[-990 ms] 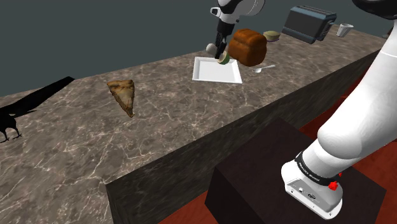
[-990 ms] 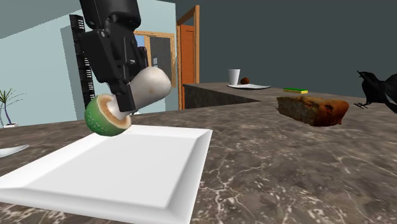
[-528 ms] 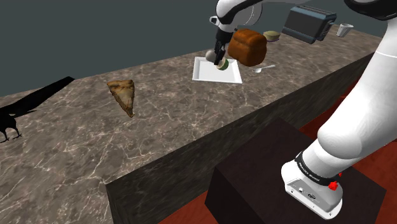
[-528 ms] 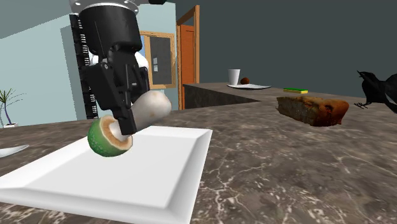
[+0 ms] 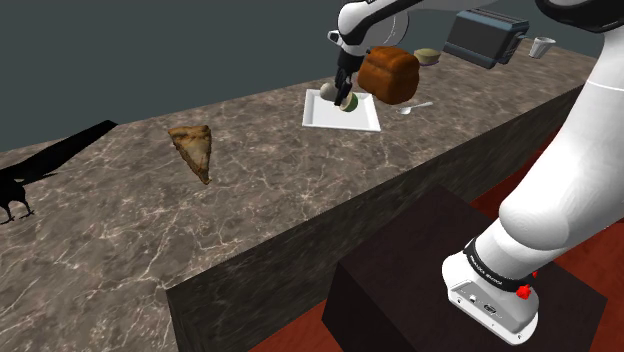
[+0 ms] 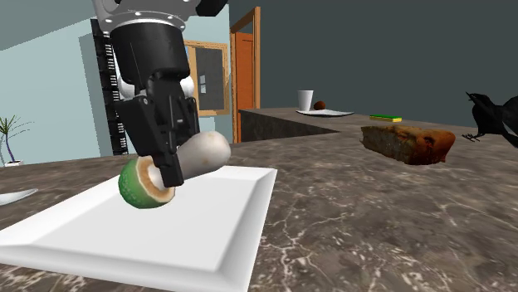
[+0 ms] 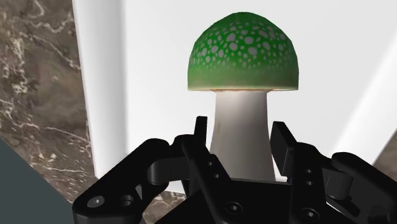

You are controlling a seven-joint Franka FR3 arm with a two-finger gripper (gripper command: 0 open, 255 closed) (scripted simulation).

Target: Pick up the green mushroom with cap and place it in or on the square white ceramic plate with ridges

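A mushroom (image 7: 242, 83) with a green, pale-spotted cap and a thick off-white stem is clasped at the stem by my black gripper (image 7: 240, 147). In the second exterior view the mushroom (image 6: 148, 182) lies on its side in the gripper (image 6: 170, 162), cap low, just above or touching the square white plate (image 6: 207, 224). From the shoulder view the gripper (image 5: 343, 94) and mushroom (image 5: 348, 101) are over the plate (image 5: 328, 112) on the marble counter.
A brown bread loaf (image 5: 390, 72) stands right beside the plate, with a spoon (image 5: 415, 106) near it. A pie slice (image 5: 193, 149) lies further along the counter. A toaster (image 5: 483, 35), bowl (image 5: 428, 56) and cup (image 5: 541, 46) sit at the far end. A black bird figure (image 6: 494, 116) stands off to the side.
The gripper has carried the mushroom lower and further in over the plate; its cap now hangs at the plate's surface.
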